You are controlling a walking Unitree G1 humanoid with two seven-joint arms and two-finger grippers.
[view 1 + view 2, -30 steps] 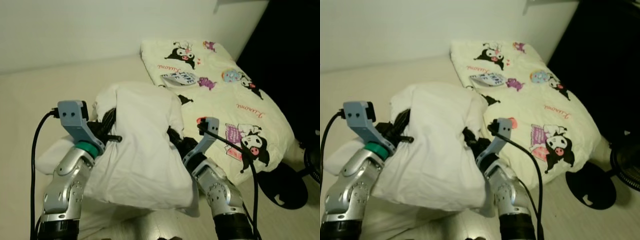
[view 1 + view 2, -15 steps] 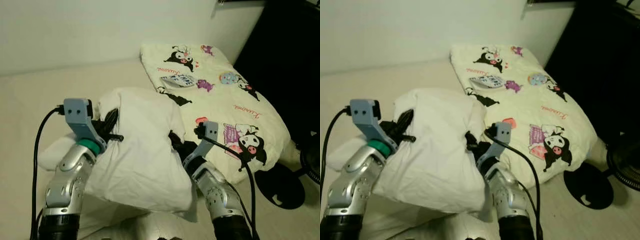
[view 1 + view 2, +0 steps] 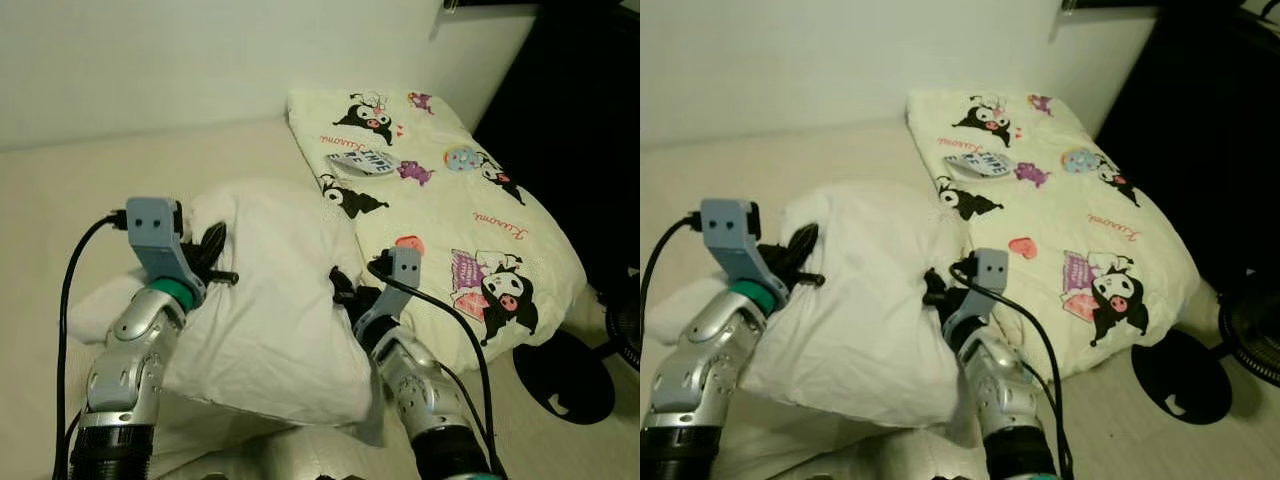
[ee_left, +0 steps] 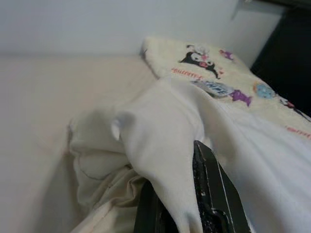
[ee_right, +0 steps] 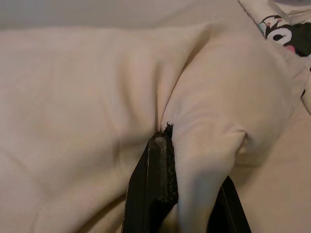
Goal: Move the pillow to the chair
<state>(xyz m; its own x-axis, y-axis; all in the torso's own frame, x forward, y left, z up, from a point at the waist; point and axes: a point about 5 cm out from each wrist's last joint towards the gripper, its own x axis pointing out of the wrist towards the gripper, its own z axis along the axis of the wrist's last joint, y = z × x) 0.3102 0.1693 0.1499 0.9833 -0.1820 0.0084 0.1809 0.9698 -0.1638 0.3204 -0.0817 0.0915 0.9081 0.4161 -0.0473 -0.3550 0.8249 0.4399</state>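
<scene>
I have the left pincer (image 3: 212, 262) and right pincer (image 3: 343, 287) each clamped on a fold of the white pillow (image 3: 270, 300). Since a second ago it sits lower and flatter over the bed (image 3: 60, 200), and the right arm has swung inward, away from the cartoon blanket (image 3: 450, 200).

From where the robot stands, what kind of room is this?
Most likely a bedroom. A bed with a cream sheet runs along the wall, a cartoon-print quilt lies folded on it, and the left gripper and right gripper each pinch the white pillow above it.
</scene>
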